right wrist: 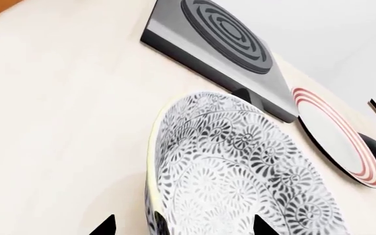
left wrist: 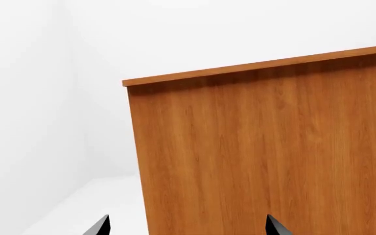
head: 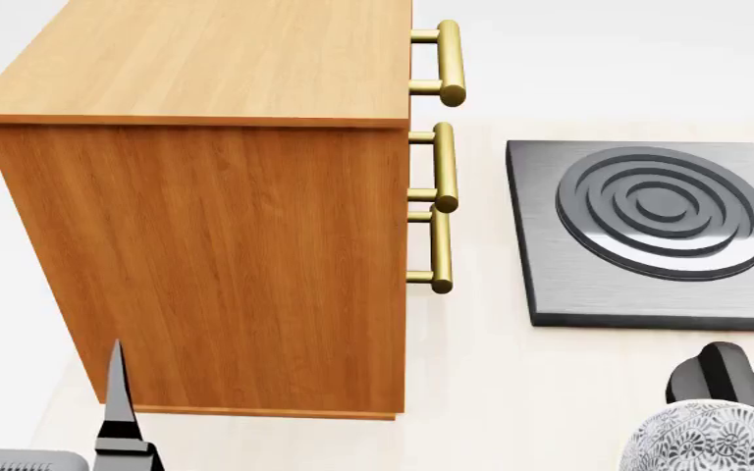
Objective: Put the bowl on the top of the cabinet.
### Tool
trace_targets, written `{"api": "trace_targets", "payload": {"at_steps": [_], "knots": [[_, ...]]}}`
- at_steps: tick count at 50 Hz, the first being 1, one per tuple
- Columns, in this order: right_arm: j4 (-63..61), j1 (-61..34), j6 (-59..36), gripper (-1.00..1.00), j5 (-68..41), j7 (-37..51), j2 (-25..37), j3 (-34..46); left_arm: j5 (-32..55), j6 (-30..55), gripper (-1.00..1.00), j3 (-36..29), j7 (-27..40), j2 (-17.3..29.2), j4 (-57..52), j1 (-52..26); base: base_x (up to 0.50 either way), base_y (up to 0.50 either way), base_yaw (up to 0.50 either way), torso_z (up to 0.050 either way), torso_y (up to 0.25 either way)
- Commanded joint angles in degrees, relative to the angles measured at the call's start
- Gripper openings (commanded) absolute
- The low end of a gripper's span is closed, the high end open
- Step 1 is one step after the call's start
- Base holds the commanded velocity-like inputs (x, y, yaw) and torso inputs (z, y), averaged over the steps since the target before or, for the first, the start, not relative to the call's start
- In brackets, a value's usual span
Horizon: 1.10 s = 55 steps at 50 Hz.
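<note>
Dark tips of the left claw [left wrist: 186, 226] sit apart and empty, facing the cabinet [left wrist: 266, 152] side panel under its lighter top edge.

Head view: bowl [head: 715, 438] near right, low over the pale tabletop [head: 509, 392], well below the cabinet top, which is bare. Ringed grey burner slab [head: 652, 231] lies far right.

Right wrist view: right claw [right wrist: 181, 226] tips straddle the bowl rim; firm clamping cannot be told. Red-ringed plate [right wrist: 335, 137] beyond. Judgement: lift and placement both remain.
</note>
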State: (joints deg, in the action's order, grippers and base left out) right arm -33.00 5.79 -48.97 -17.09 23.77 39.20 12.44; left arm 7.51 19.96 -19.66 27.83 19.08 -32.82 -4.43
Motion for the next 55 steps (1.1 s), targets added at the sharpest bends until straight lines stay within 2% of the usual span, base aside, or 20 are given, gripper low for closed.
{"api": "trace_targets", "payload": {"at_steps": [1, 6, 7, 18, 24, 33, 38, 39, 40, 42, 44, 47, 55], "knots": [[0.4, -0.1, 0.2, 1.0, 0.1, 0.1, -0.1, 0.2, 0.1, -0.1, 1.0, -0.1, 0.1, 0.1, 0.1, -0.1, 0.0, 0.0, 0.0, 0.0, 0.0], [0.3, -0.2, 0.1, 1.0, 0.7, 0.6, -0.1, 0.5, 0.2, -0.1, 1.0, -0.1, 0.2, 0.2, 0.0, -0.1, 0.0, 0.0, 0.0, 0.0, 0.0], [-0.1, 0.0, 0.7, -1.0, 2.8, 2.2, 0.3, 1.4, 0.2, -0.1, 1.0, -0.1, 0.2, 0.2, 0.1, -0.1, 0.0, 0.0, 0.0, 0.0, 0.0], [-2.0, 0.8, 0.4, -1.0, 1.6, 2.1, 0.5, 0.0, 0.2, 0.0, 1.0, -0.4, 0.5, 0.3, 0.2, -0.2, 0.0, 0.0, 0.0, 0.0, 0.0], [-7.6, -1.6, -4.2, -1.0, -0.3, 2.2, 1.2, -1.8, 0.2, 0.0, 1.0, -0.5, 0.5, 0.3, 0.2, -0.3, 0.0, 0.0, 0.0, 0.0, 0.0], [-18.1, -13.0, -20.3, -1.0, -6.5, 2.0, -0.2, -5.1, 0.4, -0.1, 1.0, -0.6, 0.6, 0.5, 0.2, -0.2, 0.0, 0.0, 0.0, 0.0, 0.0], [-24.9, -23.9, -34.0, -1.0, -13.3, 0.4, -3.9, -12.1, 0.4, -0.3, 1.0, -0.7, 0.7, 0.5, 0.6, -0.3, 0.0, 0.0, 0.0, 0.0, 0.0], [-24.7, -28.0, -40.9, -1.0, -18.8, -0.2, -6.4, -16.7, 0.4, -0.2, 1.0, -0.8, 0.7, 0.5, 0.4, -0.3, 0.0, 0.0, 0.0, 0.0, 0.0], [-22.9, -29.8, -41.0, -1.0, -25.0, 4.2, -5.3, -17.7, 0.4, 0.0, 1.0, -0.8, 0.7, 0.5, 0.3, -0.3, 0.0, 0.0, 0.0, 0.0, 0.0], [-16.2, -36.6, -41.0, -1.0, -42.2, 21.4, -1.1, -18.7, 0.4, 0.0, 1.0, -0.8, 0.7, 0.5, 0.3, -0.4, 0.0, 0.0, 0.0, 0.0, 0.0], [-10.4, -44.2, -40.6, -1.0, -59.4, 38.3, 1.8, -16.3, 0.3, 0.0, 1.0, -1.1, 0.7, 0.4, 0.5, -0.6, 0.0, 0.0, 0.0, 0.0, 0.0], [-4.2, -54.0, -38.6, -1.0, -82.7, 50.8, 4.2, -9.0, 0.2, -0.2, 1.0, -1.2, 0.7, 0.5, 0.8, -0.6, 0.0, 0.0, 0.0, 0.0, 0.003], [5.4, -71.2, -35.8, -1.0, -95.3, 61.6, 5.2, 5.6, 0.4, -0.4, 1.0, -1.3, 0.7, 0.5, 1.4, -0.8, 0.0, 0.0, 0.0, 0.0, 0.0]]}}
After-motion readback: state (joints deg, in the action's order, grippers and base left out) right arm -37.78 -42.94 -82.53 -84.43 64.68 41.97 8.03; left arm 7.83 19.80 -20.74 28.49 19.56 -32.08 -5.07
